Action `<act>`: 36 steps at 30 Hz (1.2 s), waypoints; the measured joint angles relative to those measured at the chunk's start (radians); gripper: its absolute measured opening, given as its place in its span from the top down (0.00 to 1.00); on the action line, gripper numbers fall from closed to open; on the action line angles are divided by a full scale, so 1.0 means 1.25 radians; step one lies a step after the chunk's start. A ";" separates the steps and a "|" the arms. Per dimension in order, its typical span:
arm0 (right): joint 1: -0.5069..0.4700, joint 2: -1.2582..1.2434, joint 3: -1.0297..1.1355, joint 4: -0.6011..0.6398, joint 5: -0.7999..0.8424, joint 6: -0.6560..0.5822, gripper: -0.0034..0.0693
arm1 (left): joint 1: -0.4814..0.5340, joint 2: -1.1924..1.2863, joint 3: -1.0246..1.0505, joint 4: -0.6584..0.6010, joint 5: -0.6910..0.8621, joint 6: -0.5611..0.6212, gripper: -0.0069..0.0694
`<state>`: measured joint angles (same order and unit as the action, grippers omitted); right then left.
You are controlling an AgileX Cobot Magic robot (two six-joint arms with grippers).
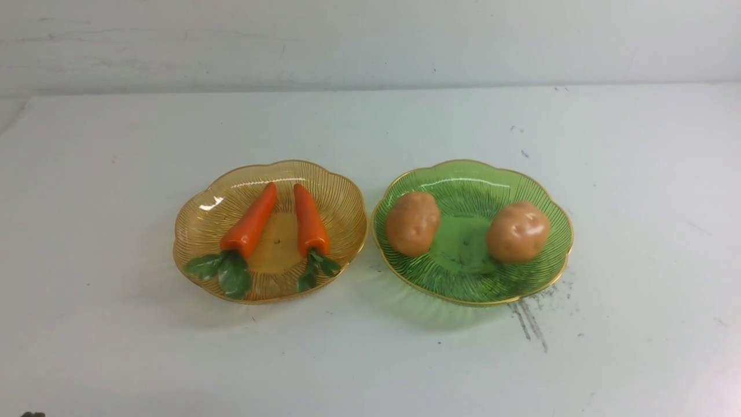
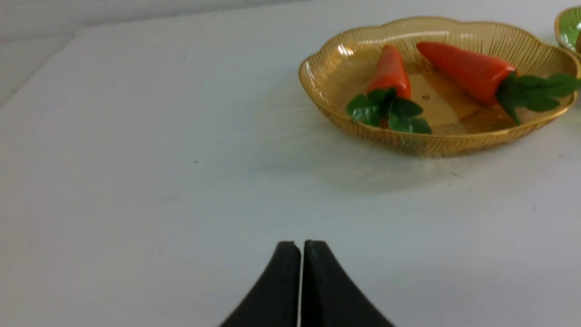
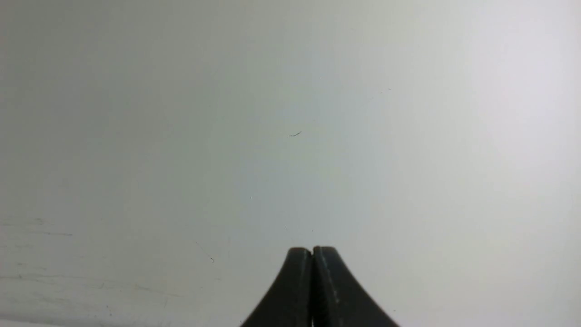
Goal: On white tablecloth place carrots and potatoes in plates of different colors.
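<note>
Two orange carrots (image 1: 250, 223) (image 1: 310, 221) with green tops lie side by side in the amber-yellow plate (image 1: 197, 226). Two tan potatoes (image 1: 413, 223) (image 1: 517, 231) lie in the green plate (image 1: 463, 179) to its right. Both plates rest on the white tablecloth (image 1: 116, 174). Neither arm shows in the front view. In the left wrist view my left gripper (image 2: 302, 245) is shut and empty over bare cloth, well short of the amber plate (image 2: 327, 68) and its carrots (image 2: 390, 72) (image 2: 467, 70). My right gripper (image 3: 312, 250) is shut and empty, raised high and facing the bare wall.
Dark scuff streaks (image 1: 529, 318) mark the cloth just in front of the green plate. A grey wall (image 1: 370, 40) stands behind the table's far edge. A sliver of the green plate (image 2: 569, 29) shows in the left wrist view.
</note>
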<state>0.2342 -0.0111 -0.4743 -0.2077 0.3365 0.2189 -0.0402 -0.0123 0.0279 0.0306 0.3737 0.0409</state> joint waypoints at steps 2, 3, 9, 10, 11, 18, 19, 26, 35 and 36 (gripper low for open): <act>0.000 0.000 0.000 0.000 0.000 0.000 0.97 | 0.000 0.000 0.000 -0.001 0.005 0.015 0.91; 0.000 0.000 0.000 0.000 0.000 0.000 0.97 | 0.000 0.000 0.000 -0.002 0.005 0.021 0.91; 0.000 0.000 0.000 0.000 0.000 0.000 0.97 | 0.000 0.000 0.000 -0.014 0.005 0.039 0.91; 0.000 0.000 0.000 0.000 0.000 0.000 0.97 | 0.000 0.000 0.000 -0.015 0.005 0.039 0.91; 0.000 0.000 0.000 0.000 0.000 0.000 0.97 | 0.000 0.000 0.000 -0.016 0.005 0.039 0.91; 0.000 0.000 0.000 0.000 0.000 0.000 0.97 | 0.000 0.000 0.000 -0.053 0.005 0.067 0.91; 0.000 0.000 0.000 0.000 0.000 0.000 0.97 | 0.000 0.000 0.000 -0.054 0.005 0.069 0.91; 0.000 0.000 0.000 0.000 0.000 0.000 0.97 | 0.000 0.000 0.000 -0.055 0.005 0.075 0.91; 0.000 0.000 0.000 0.000 0.000 0.000 0.97 | 0.000 0.000 0.000 -0.056 0.005 0.075 0.91; 0.000 0.000 0.000 0.000 0.000 0.000 0.97 | 0.000 0.000 0.000 -0.056 0.005 0.075 0.91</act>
<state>0.2342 -0.0111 -0.4743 -0.2077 0.3365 0.2189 -0.0402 -0.0123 0.0279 -0.0395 0.3799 0.1345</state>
